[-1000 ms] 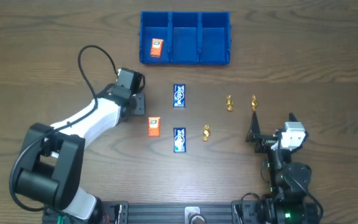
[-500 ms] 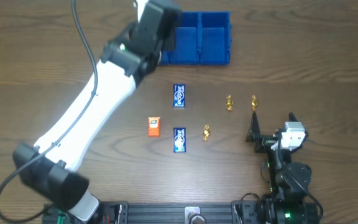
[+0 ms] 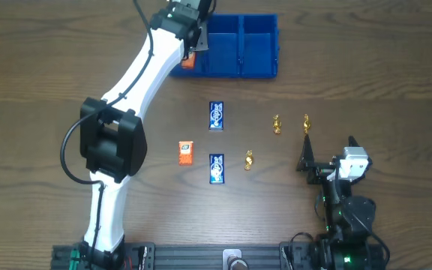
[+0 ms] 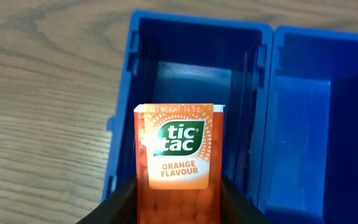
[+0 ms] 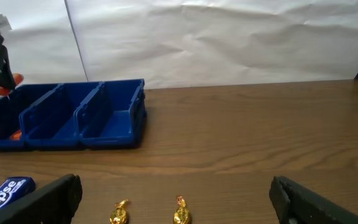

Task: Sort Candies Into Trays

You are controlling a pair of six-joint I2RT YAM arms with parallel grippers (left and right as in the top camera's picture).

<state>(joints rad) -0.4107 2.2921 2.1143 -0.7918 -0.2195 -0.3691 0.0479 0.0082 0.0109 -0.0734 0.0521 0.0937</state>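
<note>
Swinging up from mid-desk, the white left arm (image 3: 137, 75) is now reaching over the blue plastic three-compartment tray (image 3: 231, 74). Nothing else is shifting. The left jaws are clenching an orange hard-plastic mint box (image 4: 179, 155) by its flat sides. They are hanging it above the tray's leftmost compartment, where another orange box (image 3: 187, 61) seems to be lying already.

On the dark wood-grain desk (image 3: 396, 75), a third orange mint box (image 3: 186, 152) is lying flat. Next are lying a glossy blue rectangular pack (image 3: 216, 115) and a second blue pack (image 3: 216, 168). Then three crinkled sweets are sitting: a gold foil-wrapped candy (image 3: 249, 159), a second gold candy (image 3: 277, 124) and a third gold candy (image 3: 306, 121). At the far right, the right jaws are resting spread wide, grasping nothing.

The held box is looking slick and rigid. I am judging that releasing it from this height is risking a bounce off the box beneath, or a catch on the thin tray wall that tips it out.
</note>
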